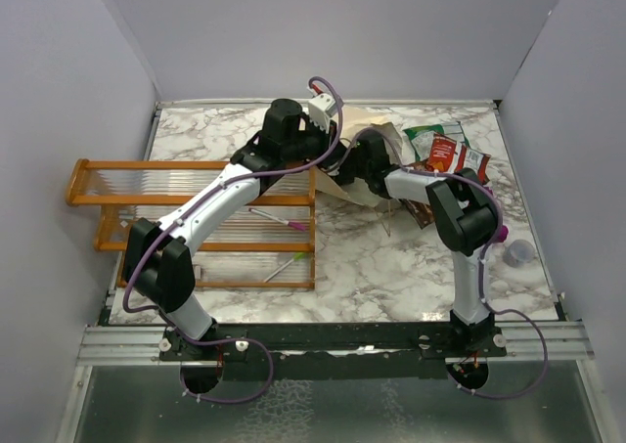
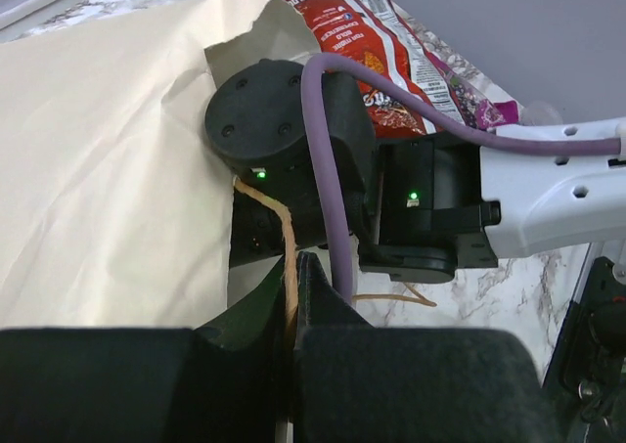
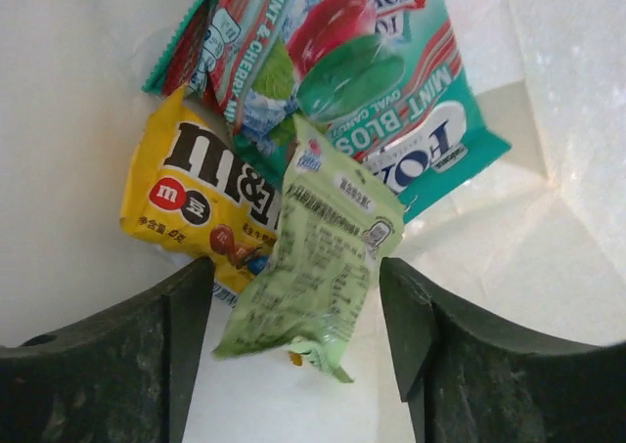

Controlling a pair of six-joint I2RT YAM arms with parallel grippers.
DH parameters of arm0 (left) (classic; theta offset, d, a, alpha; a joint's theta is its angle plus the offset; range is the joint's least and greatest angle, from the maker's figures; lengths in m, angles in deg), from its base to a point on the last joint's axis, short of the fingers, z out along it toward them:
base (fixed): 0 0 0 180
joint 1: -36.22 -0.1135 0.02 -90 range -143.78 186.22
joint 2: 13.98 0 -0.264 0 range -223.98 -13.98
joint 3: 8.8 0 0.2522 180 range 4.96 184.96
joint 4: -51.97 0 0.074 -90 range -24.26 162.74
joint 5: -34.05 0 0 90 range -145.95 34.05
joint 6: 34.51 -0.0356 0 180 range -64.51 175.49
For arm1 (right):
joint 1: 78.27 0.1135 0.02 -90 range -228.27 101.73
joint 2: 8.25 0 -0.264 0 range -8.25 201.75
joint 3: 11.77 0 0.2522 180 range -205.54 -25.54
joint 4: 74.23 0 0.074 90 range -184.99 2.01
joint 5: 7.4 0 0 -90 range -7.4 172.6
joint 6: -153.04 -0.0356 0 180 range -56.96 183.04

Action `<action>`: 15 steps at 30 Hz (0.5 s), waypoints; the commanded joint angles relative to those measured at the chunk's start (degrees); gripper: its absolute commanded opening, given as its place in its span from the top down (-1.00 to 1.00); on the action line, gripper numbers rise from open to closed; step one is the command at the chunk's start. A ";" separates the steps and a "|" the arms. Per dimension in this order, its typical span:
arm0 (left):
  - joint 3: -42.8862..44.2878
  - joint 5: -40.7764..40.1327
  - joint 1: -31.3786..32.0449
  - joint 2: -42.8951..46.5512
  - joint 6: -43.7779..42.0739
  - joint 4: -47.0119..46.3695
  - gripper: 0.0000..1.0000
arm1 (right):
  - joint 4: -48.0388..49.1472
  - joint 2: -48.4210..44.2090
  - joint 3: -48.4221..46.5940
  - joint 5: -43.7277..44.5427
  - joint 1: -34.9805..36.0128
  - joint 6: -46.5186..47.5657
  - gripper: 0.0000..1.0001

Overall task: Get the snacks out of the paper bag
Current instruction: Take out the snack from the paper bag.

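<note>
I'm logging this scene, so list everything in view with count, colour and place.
paper bag: one, cream, table centre.
twine handles: two, tan, at its mouth.
chip bag: one, red, right of paper bag.
green packet: one, green-white, beside chip bag.
M&M's packet: one, yellow, inside paper bag.
mint packet: one, teal, inside paper bag.
slim packet: one, lime, inside paper bag.
wooden rack: one, orange, table left.
cup: one, greyish, table right.
left gripper: shut on twine handle.
right gripper: open, straddling slim packet.

Cream paper bag [image 2: 108,169] on its side, lime packet [image 3: 313,257], teal packet [image 3: 416,120] inside, red chip bag [image 1: 448,155] outside
</note>
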 commanded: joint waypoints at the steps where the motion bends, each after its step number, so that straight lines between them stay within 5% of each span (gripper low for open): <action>1: -0.32 2.17 0.27 1.33 2.42 -1.03 1.00 | 5.00 2.84 0.43 10.76 1.32 -4.64 -0.25; 11: -1.25 0.52 -2.21 1.87 4.05 -2.07 1.00 | 4.34 -2.98 1.32 7.95 2.79 -11.84 0.84; 15: -1.34 0.59 -2.44 1.56 4.74 -2.37 1.00 | 6.40 -7.24 5.64 8.83 3.75 -16.02 0.97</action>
